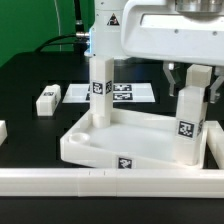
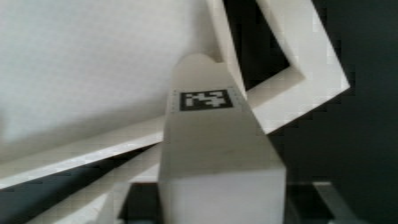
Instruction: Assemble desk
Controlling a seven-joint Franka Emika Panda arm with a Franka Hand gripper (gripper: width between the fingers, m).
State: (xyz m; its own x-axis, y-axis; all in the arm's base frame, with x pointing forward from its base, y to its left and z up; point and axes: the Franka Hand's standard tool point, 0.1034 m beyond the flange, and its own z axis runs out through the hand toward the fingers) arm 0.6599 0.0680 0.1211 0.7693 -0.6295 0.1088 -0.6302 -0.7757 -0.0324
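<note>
The white desk top (image 1: 85,150) lies on the black table as a rimmed tray with a tag on its front wall. One white square leg (image 1: 100,85) stands upright in its back corner at the exterior view's left. My gripper (image 1: 189,80) is shut on a second tagged leg (image 1: 187,118), held upright at the tray's corner on the exterior view's right. In the wrist view this leg (image 2: 214,140) fills the middle between my dark fingers (image 2: 143,200), with the tray's rim (image 2: 302,90) behind it. The leg's foot joint is hidden.
A loose white leg (image 1: 47,99) lies on the table at the exterior view's left, and another white part (image 1: 2,130) is cut off by the edge. The marker board (image 1: 125,93) lies behind the tray. A long white rail (image 1: 100,183) runs along the front.
</note>
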